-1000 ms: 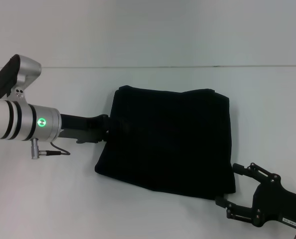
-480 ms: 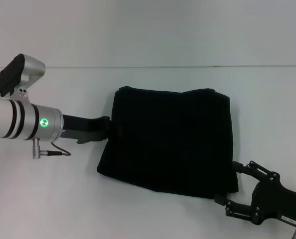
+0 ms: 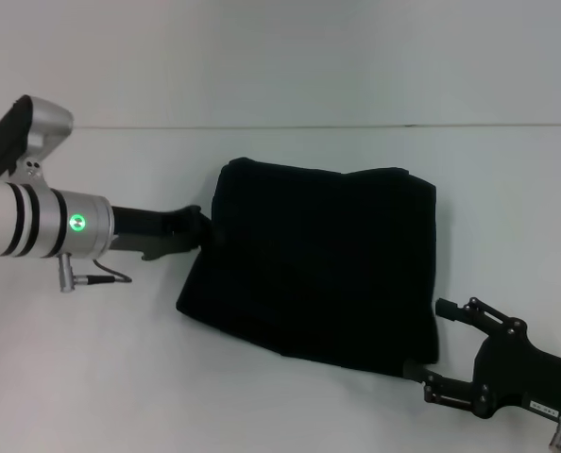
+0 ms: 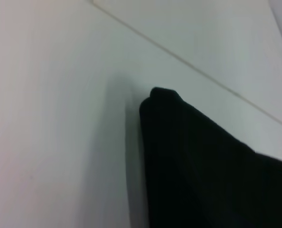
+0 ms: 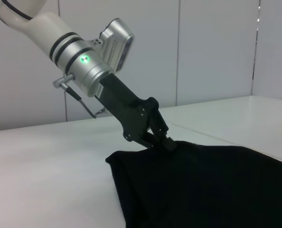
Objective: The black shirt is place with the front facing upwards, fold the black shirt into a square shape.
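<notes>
A black shirt [image 3: 323, 264] lies folded into a rough square in the middle of a white bench [image 3: 92, 377], plain dark cloth uppermost, its near edge slanting and slightly uneven. The left hand [image 3: 203, 229] meets the shirt's left edge, its tips closed narrowly on the cloth there, as the right wrist view shows. The right hand [image 3: 433, 351] rests at the near right corner, spread wide, not gripping the fabric.

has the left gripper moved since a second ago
Yes. In the head view the left gripper, at the left edge of the black shirt, has moved slightly up the picture, toward the table's far edge line.
</notes>
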You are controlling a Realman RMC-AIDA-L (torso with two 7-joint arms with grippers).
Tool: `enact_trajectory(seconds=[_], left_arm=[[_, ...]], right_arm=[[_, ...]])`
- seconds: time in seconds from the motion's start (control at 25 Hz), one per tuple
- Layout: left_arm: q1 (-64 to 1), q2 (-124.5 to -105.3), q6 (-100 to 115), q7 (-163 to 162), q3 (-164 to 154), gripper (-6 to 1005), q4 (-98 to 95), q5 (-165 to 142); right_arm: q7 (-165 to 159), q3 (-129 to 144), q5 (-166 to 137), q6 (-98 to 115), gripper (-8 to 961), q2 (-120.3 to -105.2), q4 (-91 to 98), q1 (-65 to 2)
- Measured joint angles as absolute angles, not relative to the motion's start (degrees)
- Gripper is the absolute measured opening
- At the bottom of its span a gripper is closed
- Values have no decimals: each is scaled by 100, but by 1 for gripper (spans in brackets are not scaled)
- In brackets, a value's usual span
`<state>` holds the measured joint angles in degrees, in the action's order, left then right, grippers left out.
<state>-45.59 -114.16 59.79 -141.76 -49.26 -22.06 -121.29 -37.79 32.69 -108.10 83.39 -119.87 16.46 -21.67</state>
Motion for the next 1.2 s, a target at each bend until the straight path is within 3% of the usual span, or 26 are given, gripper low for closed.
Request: enact_trajectory(seconds=[0.36, 0.76, 1.0, 1.2], left_arm=[[-4525, -11323, 5782, -14096, -4807, 74, -2206, -12126], [-3930, -11306, 6536, -13887, -3864, 85, -2204, -12117], [-3547, -11583, 6865, -13534, -3255, 92, -2234, -12103], [-3481, -11646, 7089, -13151, -3114, 98, -2253, -12016]], right_arm=[[-3788, 3269, -10811, 8338, 945, -11978, 1679, -2255], [-3788, 3214, -10793, 8294, 944, -11979, 1684, -2322], [-3788, 3192, -10792, 8285, 944, -11979, 1682, -2338], [-3788, 3158, -10792, 8281, 944, -11979, 1679, -2338]])
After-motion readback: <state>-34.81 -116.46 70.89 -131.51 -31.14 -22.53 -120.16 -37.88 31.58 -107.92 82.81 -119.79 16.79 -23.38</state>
